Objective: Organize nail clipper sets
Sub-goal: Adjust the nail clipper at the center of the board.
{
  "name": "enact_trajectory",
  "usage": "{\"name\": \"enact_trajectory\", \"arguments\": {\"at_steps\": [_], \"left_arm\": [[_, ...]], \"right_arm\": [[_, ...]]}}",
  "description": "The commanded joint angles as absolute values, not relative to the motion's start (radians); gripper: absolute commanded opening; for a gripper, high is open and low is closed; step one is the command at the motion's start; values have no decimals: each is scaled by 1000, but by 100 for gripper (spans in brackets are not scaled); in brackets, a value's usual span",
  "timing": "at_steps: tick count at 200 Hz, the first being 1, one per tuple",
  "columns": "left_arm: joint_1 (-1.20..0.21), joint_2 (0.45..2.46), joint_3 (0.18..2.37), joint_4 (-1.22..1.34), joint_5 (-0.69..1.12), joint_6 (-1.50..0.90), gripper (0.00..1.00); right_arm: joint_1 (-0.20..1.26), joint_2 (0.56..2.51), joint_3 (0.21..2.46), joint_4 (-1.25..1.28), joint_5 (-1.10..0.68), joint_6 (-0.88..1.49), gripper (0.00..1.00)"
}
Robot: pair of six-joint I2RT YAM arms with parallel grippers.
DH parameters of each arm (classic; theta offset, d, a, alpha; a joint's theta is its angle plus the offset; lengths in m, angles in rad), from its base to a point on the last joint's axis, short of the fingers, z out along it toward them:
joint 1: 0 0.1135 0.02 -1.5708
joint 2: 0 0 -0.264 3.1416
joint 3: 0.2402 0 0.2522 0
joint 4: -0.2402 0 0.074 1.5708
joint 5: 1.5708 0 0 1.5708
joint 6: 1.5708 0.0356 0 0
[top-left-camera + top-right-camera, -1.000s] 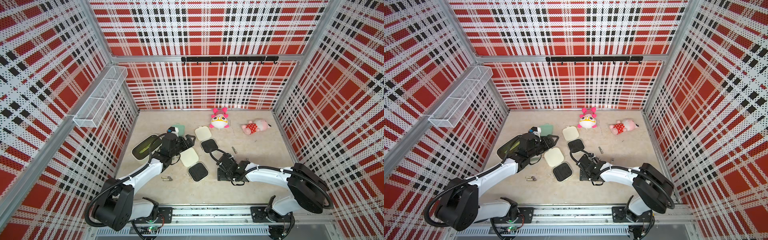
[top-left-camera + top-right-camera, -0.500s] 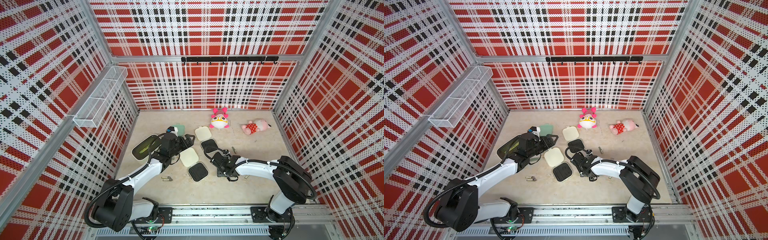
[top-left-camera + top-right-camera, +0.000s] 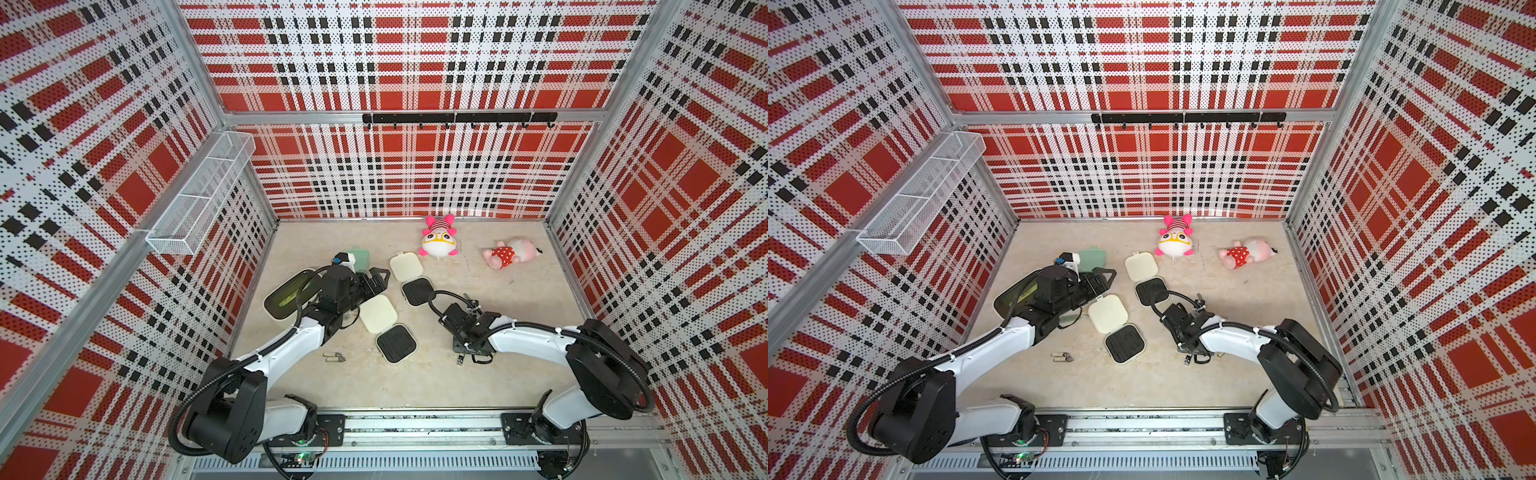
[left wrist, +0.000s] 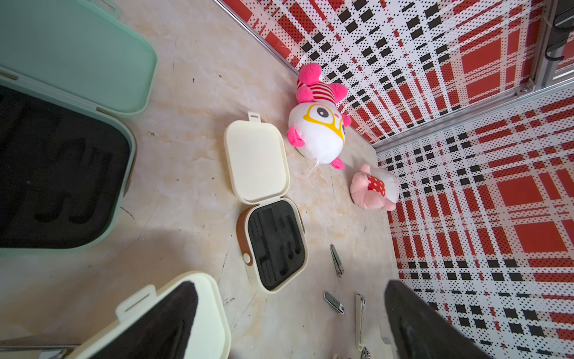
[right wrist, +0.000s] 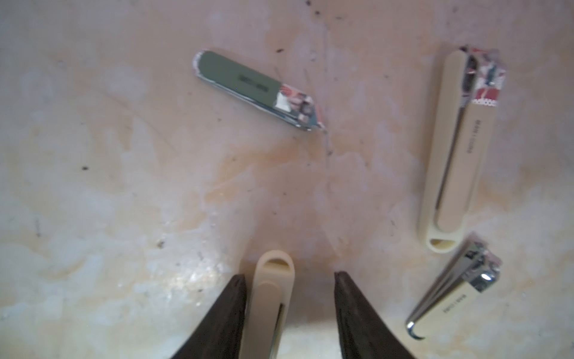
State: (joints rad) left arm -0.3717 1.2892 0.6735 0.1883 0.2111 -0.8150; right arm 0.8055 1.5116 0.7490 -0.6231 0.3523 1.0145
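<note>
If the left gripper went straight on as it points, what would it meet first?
Probably the black-insert half of the far open cream case; depth is unclear, so it might pass over.

Cases: 3, namely 1 mint green case [image 3: 359, 258], 1 far cream case [image 3: 406, 268] and 1 near cream case [image 3: 377, 313].

Clippers: the right wrist view shows 4, namely 1 green clipper [image 5: 248, 81], 1 long cream clipper [image 5: 456, 155], 1 short clipper [image 5: 453, 298] and 1 half-seen cream clipper [image 5: 273, 289]. Both top views show 2 more as a side-by-side pair [image 3: 334, 356].

Plush toys: 2, namely 1 white plush [image 3: 438, 244] and 1 pink plush [image 3: 509, 254].

Bin [image 3: 286, 296]: 1.

Wire basket [image 3: 203, 195]: 1.
</note>
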Motion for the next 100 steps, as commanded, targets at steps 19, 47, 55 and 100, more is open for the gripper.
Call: {"name": "enact_trajectory", "arguments": {"at_steps": [19,47,55,100], "left_arm": [[-373,1301,667,225,227,-819,98],[-378,1307,675,225,225,-818,98],[-380,1307,675,225,224,-816,98],[-379,1311,680,224,219,-818,98]], "right_arm": [[795,1416,702,-652,342,1056,48],[798,1376,724,-671,333,1042,51],[804,1366,733,-684,329,1039,51],[936,1334,765,-808,339,1107,36]]}}
